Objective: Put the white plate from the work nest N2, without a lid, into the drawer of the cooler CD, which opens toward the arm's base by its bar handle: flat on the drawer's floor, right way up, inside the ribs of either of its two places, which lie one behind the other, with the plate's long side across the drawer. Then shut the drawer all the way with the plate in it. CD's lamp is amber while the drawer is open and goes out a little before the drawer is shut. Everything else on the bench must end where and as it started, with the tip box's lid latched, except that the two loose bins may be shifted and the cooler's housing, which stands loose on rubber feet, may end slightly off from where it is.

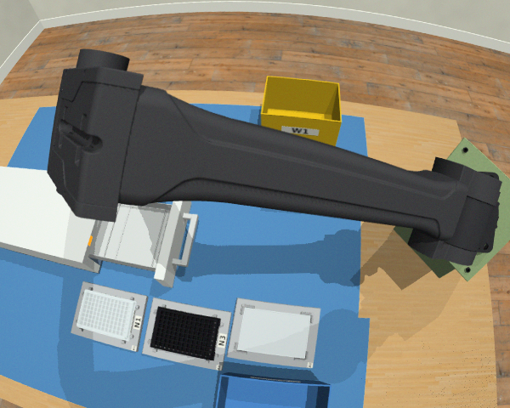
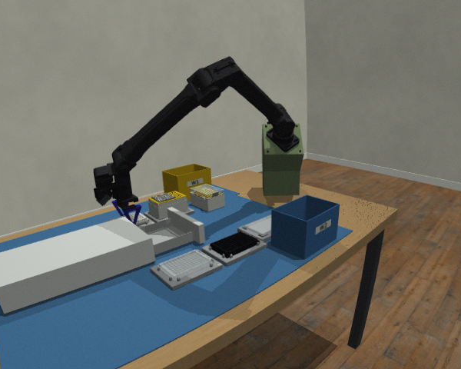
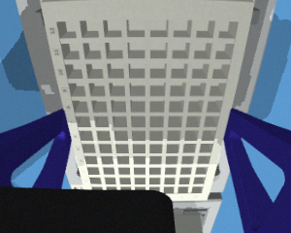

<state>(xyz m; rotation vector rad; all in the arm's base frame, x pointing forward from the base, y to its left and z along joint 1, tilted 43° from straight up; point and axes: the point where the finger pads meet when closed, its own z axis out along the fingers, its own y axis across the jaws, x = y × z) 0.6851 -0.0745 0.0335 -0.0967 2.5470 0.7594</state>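
The end effector grips the white plate by its two long sides, a blue finger pressed on each one. The plate hangs just above a grey nest on the far side of the cooler, close to its edge. Beside it, further along the blue mat, stand two yellow-topped boxes and a yellow bin. From overhead the black arm hides the plate and part of the drawer. The drawer is pulled out, its bar handle toward the green base, an amber lamp lit, nothing visible on its floor. On the near side three nests lie in a row: a clear plate, a black one, and a lidded white one. A blue bin stands next to them on the counter.
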